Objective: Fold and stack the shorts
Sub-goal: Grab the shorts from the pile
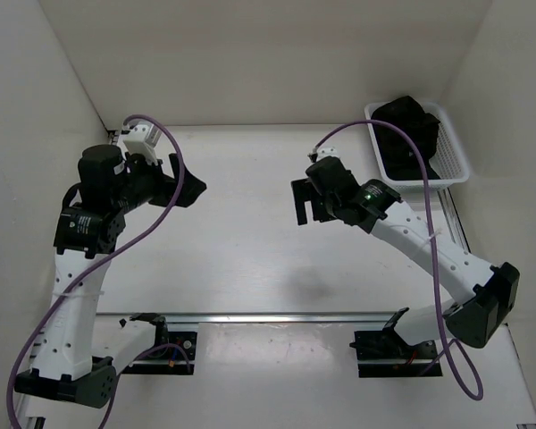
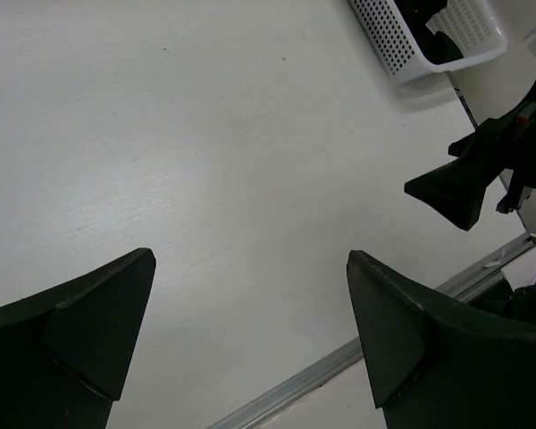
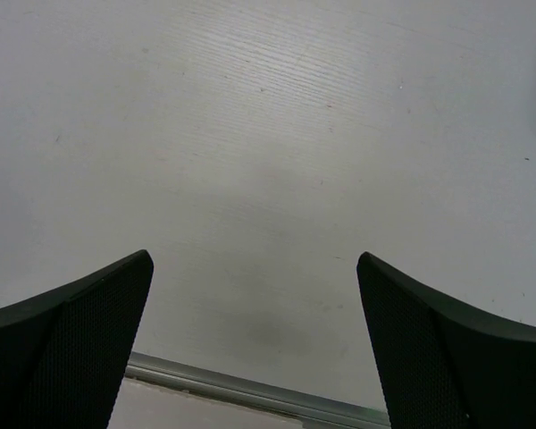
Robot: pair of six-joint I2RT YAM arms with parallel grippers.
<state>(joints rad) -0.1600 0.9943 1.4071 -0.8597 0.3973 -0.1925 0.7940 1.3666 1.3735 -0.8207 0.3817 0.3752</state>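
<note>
At the far right corner of the table, seen from above, the white basket holds the shorts, bunched up dark inside it. The left gripper hangs over the left part of the table and the right gripper over the middle, well apart from the basket. Each has its jaws spread wide and holds nothing.

From the left wrist, the two fingers frame bare tabletop. The basket, with a dark fold of cloth in it, sits at the far right corner, and the right gripper shows nearer on the right.

From the right wrist, the fingers stand wide over bare table and its near rail; no cloth shows.

The task looks barely begun, with fetching the step in hand. Next the right gripper, being nearer, would probably reach into the basket, pinch the cloth and carry it to the open middle for spreading flat.
</note>
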